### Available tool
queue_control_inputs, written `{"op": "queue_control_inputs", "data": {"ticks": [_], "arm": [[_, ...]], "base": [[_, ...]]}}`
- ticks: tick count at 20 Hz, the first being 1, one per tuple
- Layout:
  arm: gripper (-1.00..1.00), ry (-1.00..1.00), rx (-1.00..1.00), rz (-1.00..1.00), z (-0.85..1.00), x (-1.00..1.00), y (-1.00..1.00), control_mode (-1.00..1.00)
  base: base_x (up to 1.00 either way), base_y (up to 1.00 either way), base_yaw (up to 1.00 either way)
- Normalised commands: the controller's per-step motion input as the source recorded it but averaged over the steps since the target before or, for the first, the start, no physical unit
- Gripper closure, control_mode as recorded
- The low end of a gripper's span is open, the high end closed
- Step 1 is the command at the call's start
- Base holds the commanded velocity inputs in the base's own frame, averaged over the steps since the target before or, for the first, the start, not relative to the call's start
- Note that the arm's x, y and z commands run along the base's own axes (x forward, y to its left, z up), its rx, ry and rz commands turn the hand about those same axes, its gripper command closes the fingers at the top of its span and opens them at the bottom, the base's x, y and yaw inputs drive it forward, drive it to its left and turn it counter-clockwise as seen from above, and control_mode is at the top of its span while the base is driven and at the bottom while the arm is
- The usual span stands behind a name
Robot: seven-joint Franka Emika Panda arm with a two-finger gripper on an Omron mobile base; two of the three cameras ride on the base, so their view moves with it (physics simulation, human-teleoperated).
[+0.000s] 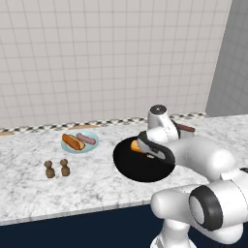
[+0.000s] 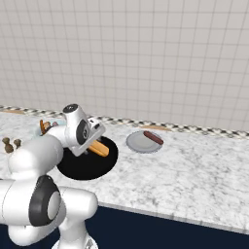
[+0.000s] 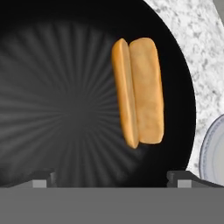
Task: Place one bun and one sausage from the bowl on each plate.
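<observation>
The black bowl point(image 1: 140, 170) point(image 2: 81, 168) point(image 3: 65, 109) sits mid-counter with one orange-brown bun point(image 1: 136, 146) point(image 2: 100, 148) point(image 3: 138, 98) lying in it. My gripper point(image 1: 148, 149) point(image 2: 89, 145) point(image 3: 111, 179) hangs open just above the bowl, jaws wide apart with nothing between them; the bun lies ahead of the fingertips point(image 3: 43, 179). The light blue plate point(image 1: 92, 146) point(image 2: 39, 129) holds a bun point(image 1: 72, 141) and a sausage point(image 1: 86, 139). On the grey plate point(image 2: 138, 144) point(image 3: 213, 153) lies one sausage point(image 1: 185, 128) point(image 2: 152, 137).
Two small brown shakers point(image 1: 49, 169) point(image 1: 64, 167) stand near the front left of the marble counter point(image 1: 29, 189), also seen as shakers point(image 2: 8, 144) at the far left. A tiled wall point(image 2: 146, 58) backs the counter. My arm hides part of the blue plate in the right base view.
</observation>
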Motion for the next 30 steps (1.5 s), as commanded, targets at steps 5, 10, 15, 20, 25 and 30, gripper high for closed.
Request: {"op": "queue_control_inputs", "data": {"ticks": [5, 10, 15, 20, 25, 30], "arm": [[-1.00, 0.00, 0.00, 0.00, -0.28, 0.27, -0.09, -1.00], [-1.00, 0.00, 0.00, 0.00, -0.36, 0.07, -0.06, -1.00], [-1.00, -0.01, 0.00, -0.01, -0.39, 0.11, -0.01, -1.00], [-1.00, -0.03, 0.00, -0.03, -0.20, 0.06, -0.08, -1.00], [-1.00, -0.20, 0.00, -0.02, -0.10, 0.00, 0.00, -1.00], [-1.00, -0.07, 0.00, -0.01, -0.14, 0.12, 0.00, -1.00]], "base": [[0.00, 0.00, 0.00], [0.00, 0.00, 0.00], [0.00, 0.00, 0.00], [0.00, 0.00, 0.00], [0.00, 0.00, 0.00], [0.00, 0.00, 0.00]]}}
